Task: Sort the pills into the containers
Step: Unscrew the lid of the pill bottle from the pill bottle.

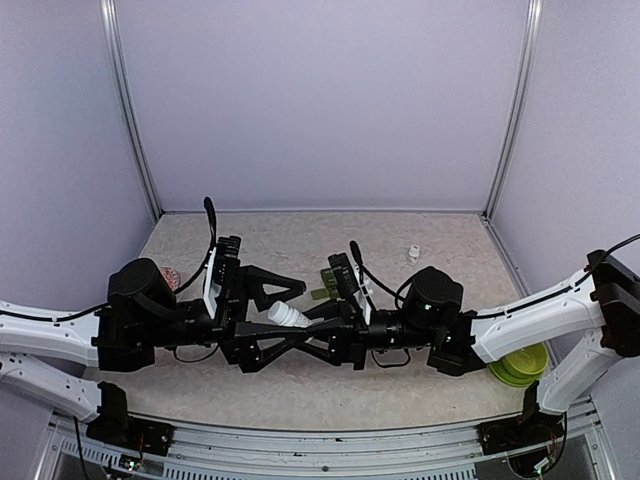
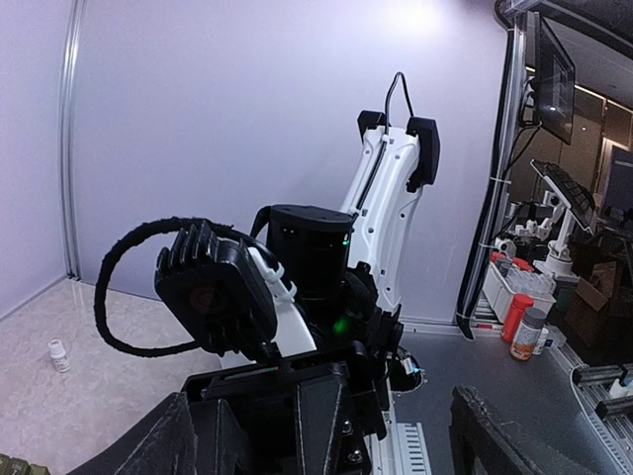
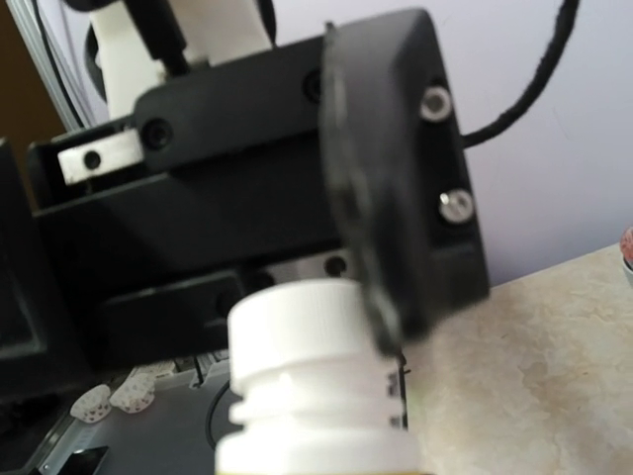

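A white pill bottle [image 1: 288, 316] with a white ribbed cap is held off the table at the centre, lying roughly sideways. My right gripper [image 1: 328, 322] is shut on its body. In the right wrist view the capped bottle [image 3: 312, 371] fills the lower centre, with my own fingers out of frame. My left gripper [image 1: 298, 314] is open, its two black fingers spread above and below the cap end. One left finger [image 3: 366, 247] lies against the cap's side. In the left wrist view my open left gripper [image 2: 331, 445] faces the right gripper's body, which hides the bottle. No loose pills show.
A small white vial [image 1: 413, 253] stands at the back right, and also shows in the left wrist view [image 2: 59, 354]. A green bowl [image 1: 520, 366] sits by the right arm's base. A red-and-white container [image 1: 171, 278] lies behind the left arm. An olive-green item [image 1: 322, 293] lies behind the grippers.
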`<action>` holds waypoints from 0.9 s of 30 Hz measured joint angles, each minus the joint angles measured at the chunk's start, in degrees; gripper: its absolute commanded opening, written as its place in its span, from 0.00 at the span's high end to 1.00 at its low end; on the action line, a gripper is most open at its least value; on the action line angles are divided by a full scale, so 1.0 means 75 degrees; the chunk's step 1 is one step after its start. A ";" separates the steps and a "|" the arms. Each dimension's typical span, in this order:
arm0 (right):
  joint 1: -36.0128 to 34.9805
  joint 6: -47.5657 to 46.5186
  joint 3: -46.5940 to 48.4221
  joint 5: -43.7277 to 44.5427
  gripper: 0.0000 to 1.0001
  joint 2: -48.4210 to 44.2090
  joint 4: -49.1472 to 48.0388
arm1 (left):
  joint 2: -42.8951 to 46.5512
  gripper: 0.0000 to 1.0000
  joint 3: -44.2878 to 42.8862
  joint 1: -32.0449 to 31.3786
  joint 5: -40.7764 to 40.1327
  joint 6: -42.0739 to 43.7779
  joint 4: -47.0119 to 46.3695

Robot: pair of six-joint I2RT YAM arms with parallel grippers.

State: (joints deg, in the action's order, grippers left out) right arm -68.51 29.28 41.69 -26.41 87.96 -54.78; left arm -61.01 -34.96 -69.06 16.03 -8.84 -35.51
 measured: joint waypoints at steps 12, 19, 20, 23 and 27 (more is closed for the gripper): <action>0.0000 -0.0143 -0.0143 0.0187 0.89 -0.0329 0.0017 | 0.0038 0.23 0.0000 0.0020 -0.0006 -0.0029 0.0009; 0.0000 -0.0204 -0.0143 0.0175 0.89 -0.0347 0.0085 | 0.0032 0.37 0.0000 0.0041 -0.0149 -0.0052 0.0082; 0.0000 -0.0210 -0.0143 0.0178 0.89 -0.0347 0.0093 | 0.0032 0.38 0.0000 0.0044 -0.0172 -0.0052 0.0093; 0.0000 -0.0216 -0.0143 0.0181 0.89 -0.0361 0.0134 | 0.0032 0.44 0.0000 0.0055 -0.0213 -0.0052 0.0137; -0.0009 -0.0224 -0.0166 0.0189 0.88 -0.0423 0.0160 | 0.0032 0.49 0.0000 0.0070 -0.0245 -0.0093 0.0160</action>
State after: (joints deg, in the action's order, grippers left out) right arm -68.58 27.59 40.45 -24.99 84.79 -53.58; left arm -60.77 -34.96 -68.53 14.20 -9.54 -34.30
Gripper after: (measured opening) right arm 0.316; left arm 0.546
